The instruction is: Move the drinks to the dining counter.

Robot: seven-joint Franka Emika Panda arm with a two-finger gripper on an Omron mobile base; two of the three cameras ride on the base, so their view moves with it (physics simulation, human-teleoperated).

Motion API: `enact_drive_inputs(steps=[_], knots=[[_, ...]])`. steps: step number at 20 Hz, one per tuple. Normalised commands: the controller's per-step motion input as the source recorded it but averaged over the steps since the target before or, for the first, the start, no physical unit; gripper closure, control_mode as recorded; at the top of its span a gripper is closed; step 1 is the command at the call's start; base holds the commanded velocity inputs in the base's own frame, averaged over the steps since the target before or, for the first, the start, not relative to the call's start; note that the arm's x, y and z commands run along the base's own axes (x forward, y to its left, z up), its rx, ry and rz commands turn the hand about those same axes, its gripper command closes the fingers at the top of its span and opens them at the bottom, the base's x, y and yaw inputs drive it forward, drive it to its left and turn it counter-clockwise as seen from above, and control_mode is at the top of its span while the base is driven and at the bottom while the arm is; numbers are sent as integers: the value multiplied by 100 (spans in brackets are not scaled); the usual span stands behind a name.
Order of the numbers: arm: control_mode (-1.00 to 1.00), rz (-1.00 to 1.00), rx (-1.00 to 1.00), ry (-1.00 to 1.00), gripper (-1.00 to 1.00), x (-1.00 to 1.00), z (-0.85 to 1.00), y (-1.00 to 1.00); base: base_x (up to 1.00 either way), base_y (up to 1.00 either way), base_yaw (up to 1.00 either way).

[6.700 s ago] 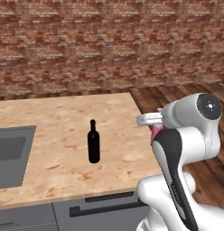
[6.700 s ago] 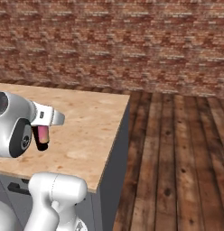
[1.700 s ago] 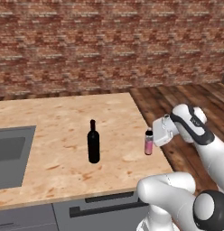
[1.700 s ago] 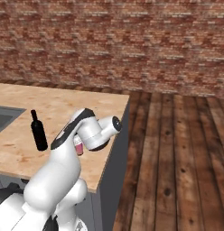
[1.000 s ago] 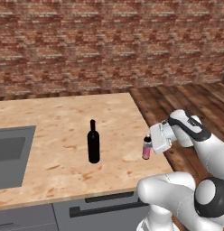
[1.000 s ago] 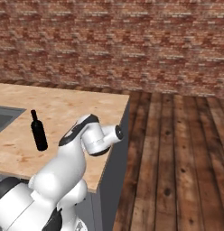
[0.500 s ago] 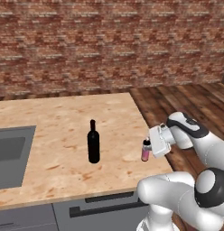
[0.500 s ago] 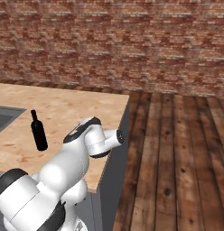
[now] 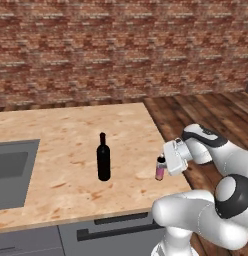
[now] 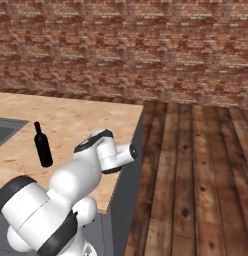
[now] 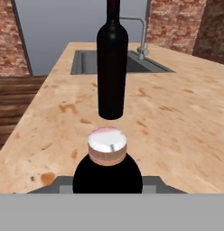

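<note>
Pink bottle (image 9: 159,169) with dark shoulder and pale cap stands upright on the dining counter (image 9: 56,150), close to its right-hand edge near the front corner; gripper (image 9: 165,164) closed around it, the white hand pressed against its right side; hand view looks down over the cap (image 11: 107,173) from close range; black wine bottle (image 9: 103,158) stands upright further in on the light wood top, to the left of the pink one and apart from it; grey sink (image 9: 11,172) inset at the counter's left end, faucet (image 11: 141,34) behind it; brick wall (image 9: 121,50) beyond; wooden floor (image 10: 196,170) to the right.
</note>
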Motion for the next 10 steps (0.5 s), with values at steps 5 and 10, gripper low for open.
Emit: enact_drive_inputs(steps=[5,10], knots=[[-100,3,0,0,100,15,-12,0,0,0,0],[-100,3,0,0,100,11,-17,0,0,0,0]])
